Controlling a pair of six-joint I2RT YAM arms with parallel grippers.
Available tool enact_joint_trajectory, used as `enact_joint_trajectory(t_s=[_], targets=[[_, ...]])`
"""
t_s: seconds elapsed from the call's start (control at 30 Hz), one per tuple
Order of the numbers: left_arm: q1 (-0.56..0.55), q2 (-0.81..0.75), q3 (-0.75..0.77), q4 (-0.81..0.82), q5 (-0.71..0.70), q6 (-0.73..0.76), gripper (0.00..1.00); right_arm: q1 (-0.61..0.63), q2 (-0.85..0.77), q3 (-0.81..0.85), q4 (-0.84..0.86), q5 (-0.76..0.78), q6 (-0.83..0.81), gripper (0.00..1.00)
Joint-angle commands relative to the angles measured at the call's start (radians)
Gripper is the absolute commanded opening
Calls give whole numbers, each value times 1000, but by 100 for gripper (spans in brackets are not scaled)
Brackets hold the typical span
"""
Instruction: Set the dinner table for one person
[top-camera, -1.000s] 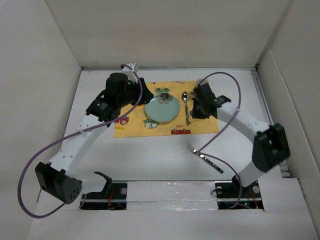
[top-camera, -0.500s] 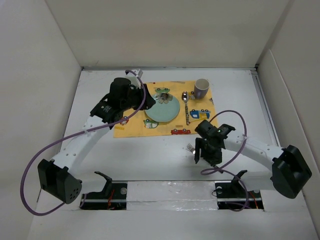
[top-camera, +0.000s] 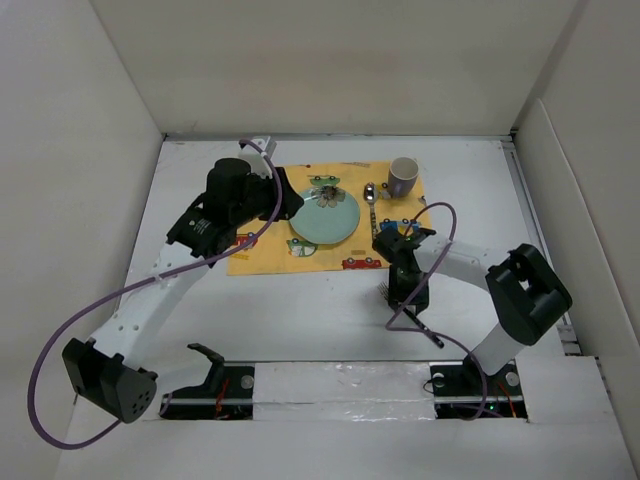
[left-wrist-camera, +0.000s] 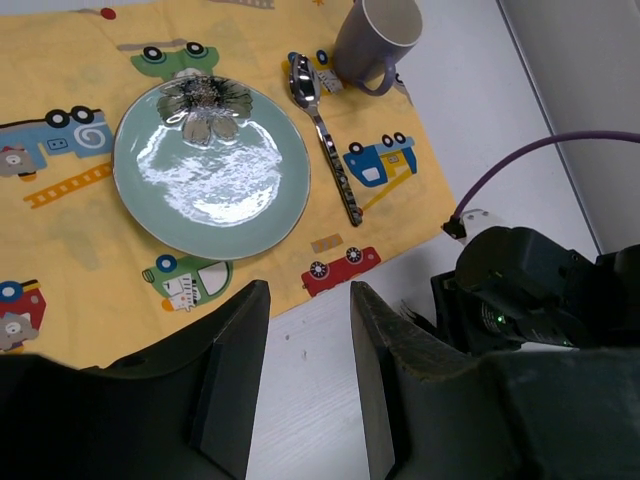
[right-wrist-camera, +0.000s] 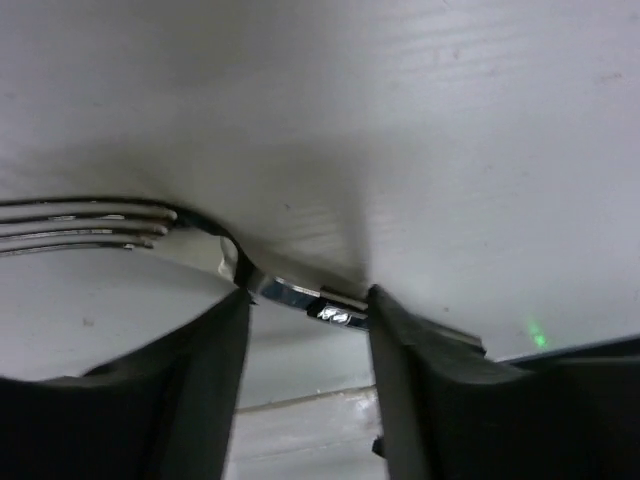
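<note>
The right hand (top-camera: 407, 288) is down on the fork (right-wrist-camera: 120, 228), its fingers (right-wrist-camera: 190, 400) a modest gap apart with the fork's neck showing between them; I cannot tell whether they press on it or only stand beside it; my worry is that, from the wrist, the neck seems to run across the gap and not along it, so a squeeze could skid the thin steel over the counter (top-camera: 300, 320) or spin it round with no real hold; a lift by the neck might also let the handle droop and slip out; the fork lies on bare counter between the yellow mat (top-camera: 270, 262) and the near edge, right of the middle; its long axis slants, tines toward the far left corner, handle toward the near right corner; the left hand (left-wrist-camera: 305, 300), slightly parted and holding nothing, hangs over the mat beside the plate (left-wrist-camera: 210, 165)
</note>
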Motion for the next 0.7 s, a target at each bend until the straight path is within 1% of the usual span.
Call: enact_joint_trajectory(t_s=[0.0,0.03,0.07,0.1,0.13,0.17,0.23,0.27,0.3,0.33,0.37,0.43,0.47,0.57,0.67], targets=[[-4,-26,9,4,-34,24,35,-19,19,-3,36,-23,-57,51],[-4,-24,12,4,-38,23,35,-19,8,-10,56,-52,-66,45],[-4,-26,13,4,-43,21,35,-19,3,-27,102,-83,-69,36],[-4,-23,16,7,-43,20,35,-10,2,-32,121,-136,-70,31],[-4,-21,21,11,-43,15,35,-10,2,-34,136,-148,-70,27],[-4,-17,23,13,-35,12,35,10,-3,-38,179,-199,-67,21],[6,-12,24,20,-31,5,35,28,-7,-29,221,-243,-54,14],[6,-8,27,19,-26,3,35,29,2,-20,248,-250,-44,12],[6,-3,30,20,-23,3,34,38,11,3,259,-243,-41,12],[6,-1,30,23,-24,3,35,38,23,20,267,-232,-40,12],[6,0,30,27,-24,-3,35,38,42,32,273,-212,-38,21],[6,0,27,24,-26,-6,34,47,52,60,273,-133,-37,33],[6,0,27,22,-28,-9,34,58,53,65,265,-116,-38,44],[6,-4,24,14,-40,-12,34,79,19,48,238,-51,-26,52],[6,-7,23,7,-49,-15,34,104,-53,-12,225,-31,8,54]])
